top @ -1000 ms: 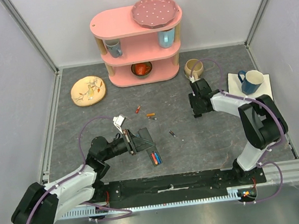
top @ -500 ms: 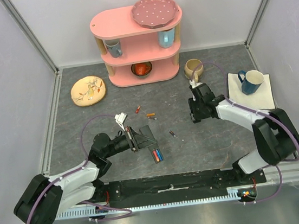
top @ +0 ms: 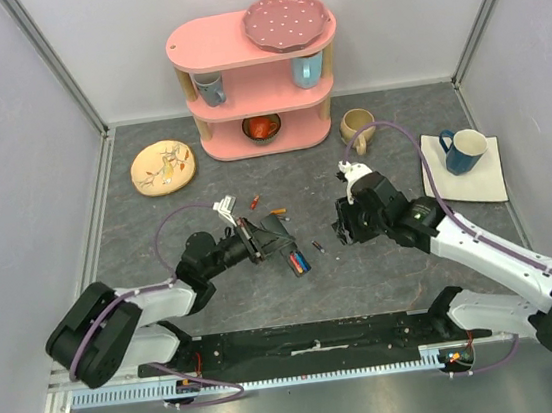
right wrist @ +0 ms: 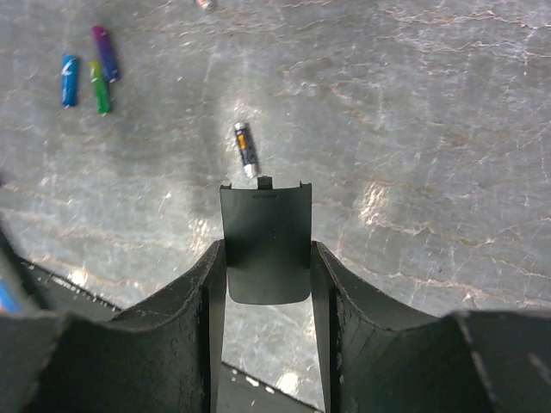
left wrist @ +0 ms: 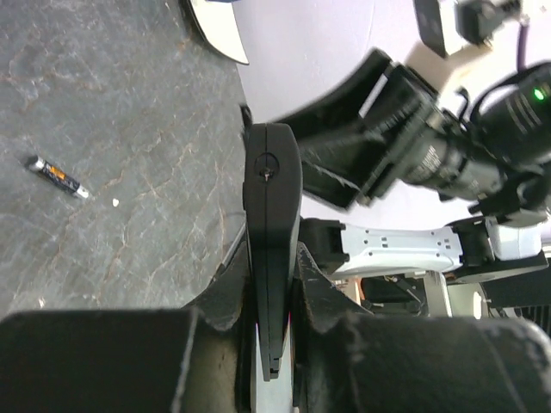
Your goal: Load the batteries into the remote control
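Pinching a flat black cover (right wrist: 263, 215), our right gripper (right wrist: 268, 249) faces the black-and-orange battery (right wrist: 245, 148) end-on, beside the slim black plastic remote control (left wrist: 272, 198) clamped in our left gripper (left wrist: 274, 275).

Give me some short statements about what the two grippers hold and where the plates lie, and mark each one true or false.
1. The left gripper is shut on the slim black plastic remote control. True.
2. The right gripper is empty. False: it holds a flat black plastic cover.
3. A small black-and-orange battery lies on the grey table ahead of the right gripper. True.
4. The pink dotted plate lies on top of the pink shelf. True.
5. The yellow painted plate sits on the shelf. False: it lies on the table, left of the shelf.
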